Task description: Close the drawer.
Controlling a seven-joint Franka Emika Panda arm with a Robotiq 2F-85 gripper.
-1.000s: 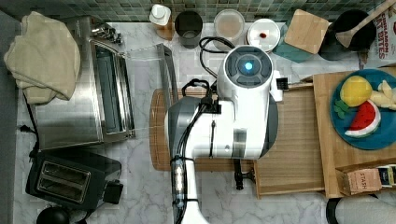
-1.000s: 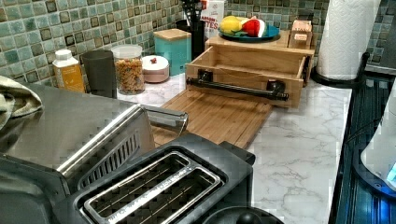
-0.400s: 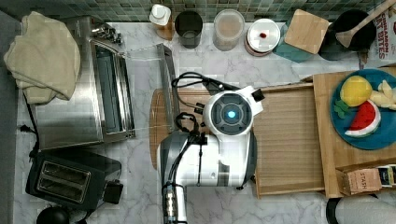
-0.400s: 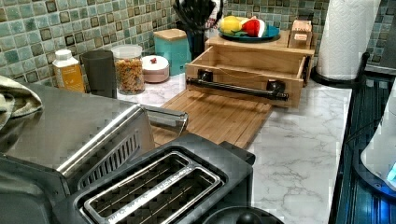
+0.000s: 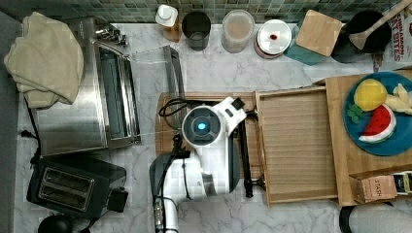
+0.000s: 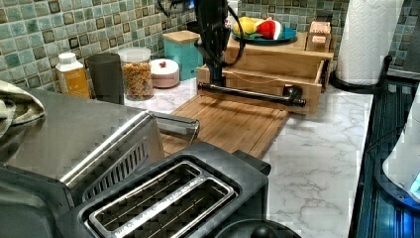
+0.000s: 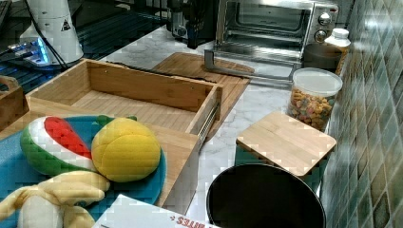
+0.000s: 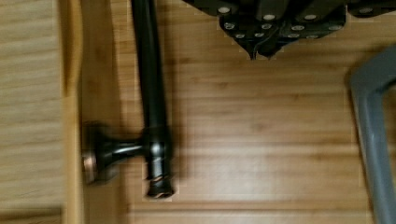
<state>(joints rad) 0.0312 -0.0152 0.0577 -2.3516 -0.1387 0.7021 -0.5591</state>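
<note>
In the top view we see the drawer [image 5: 296, 145] pulled out at right of centre, its black handle [image 5: 245, 155] running top to bottom along its left edge. The arm [image 5: 204, 145] hangs over the board [image 5: 167, 116] just left of that bar. A second ago it covered the drawer's upper left corner; it now sits lower and further left.

In the left view the drawer [image 6: 267, 82] lies upper centre, its front facing us and the handle [image 6: 252, 94] running left to right. The arm's dark wrist [image 6: 214, 34] comes down at the bar's left end, where earlier none was there.

The right view shows the drawer's [image 7: 138, 95] inside, bare slats, opening toward the oven [image 7: 271, 28].

In the wrist view the gripper [image 8: 261, 44] has its fingers drawn together, holding nothing, just beside the handle [image 8: 152, 93] and over the board [image 8: 261, 135].
</note>
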